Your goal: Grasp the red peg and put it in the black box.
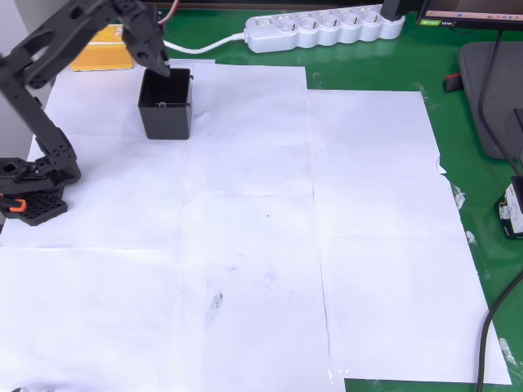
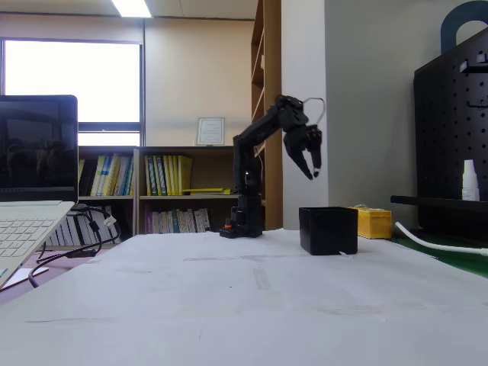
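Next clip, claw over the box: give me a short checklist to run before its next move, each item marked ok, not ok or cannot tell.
1. Claw is above the black box, clear of its rim: ok in the fixed view.
2. Claw lines up over the box opening: ok in the overhead view, though near the back edge.
3. Red peg is held in the claw: cannot tell; the fingertips look too dark and small.
4. Red peg already lies inside the box: cannot tell; the interior is dark.
5. Box stands upright on the white paper: ok.
6. Yellow box is apart from the black box: ok.
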Robot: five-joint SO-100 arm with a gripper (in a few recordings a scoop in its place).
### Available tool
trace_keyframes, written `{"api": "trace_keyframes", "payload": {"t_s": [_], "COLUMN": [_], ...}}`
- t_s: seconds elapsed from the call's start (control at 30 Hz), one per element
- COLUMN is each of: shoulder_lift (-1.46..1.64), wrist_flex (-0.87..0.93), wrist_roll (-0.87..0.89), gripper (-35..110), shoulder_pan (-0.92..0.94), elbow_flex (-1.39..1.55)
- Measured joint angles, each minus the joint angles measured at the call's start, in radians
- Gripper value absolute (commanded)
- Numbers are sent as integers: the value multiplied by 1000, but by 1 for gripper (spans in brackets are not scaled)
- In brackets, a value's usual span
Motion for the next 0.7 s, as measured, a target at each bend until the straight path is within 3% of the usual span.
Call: {"api": "trace_keyframes", "payload": {"t_s": [0.3,0.53,0.7], "shoulder_lift": [-538,-910,-1126], "wrist_flex": [-225,-376,-387], "wrist_roll": [-253,-331,-345], "gripper": [0,0,0], "shoulder_pan": [264,321,322], "elbow_flex": [-805,-1333,-1557]}}
